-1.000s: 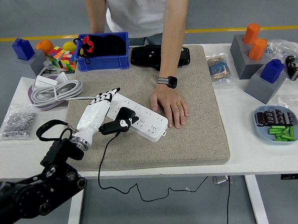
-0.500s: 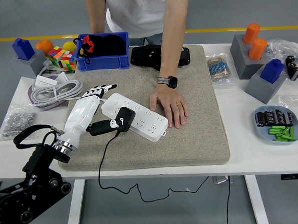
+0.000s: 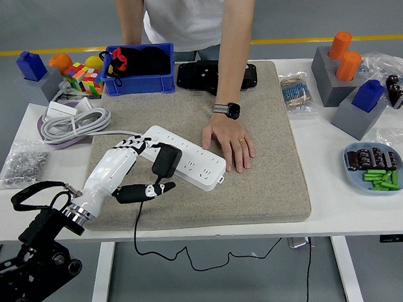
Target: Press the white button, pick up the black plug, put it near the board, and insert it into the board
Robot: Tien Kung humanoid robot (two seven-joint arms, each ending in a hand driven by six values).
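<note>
No legible text, label, brand, number or sign found in the head view. The white power strip (image 3: 183,159), the blue bin (image 3: 140,81) and the bagged parts (image 3: 24,164) carry no readable print at this resolution. The person's watch (image 3: 232,111) face is unreadable.

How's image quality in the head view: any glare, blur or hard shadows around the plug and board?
Head view: even, soft light, sharp throughout, no motion blur on the left hand. The white power strip is bright but its sockets stay readable; the black plug shows little surface detail. Only faint shadows on the grey mat.
</note>
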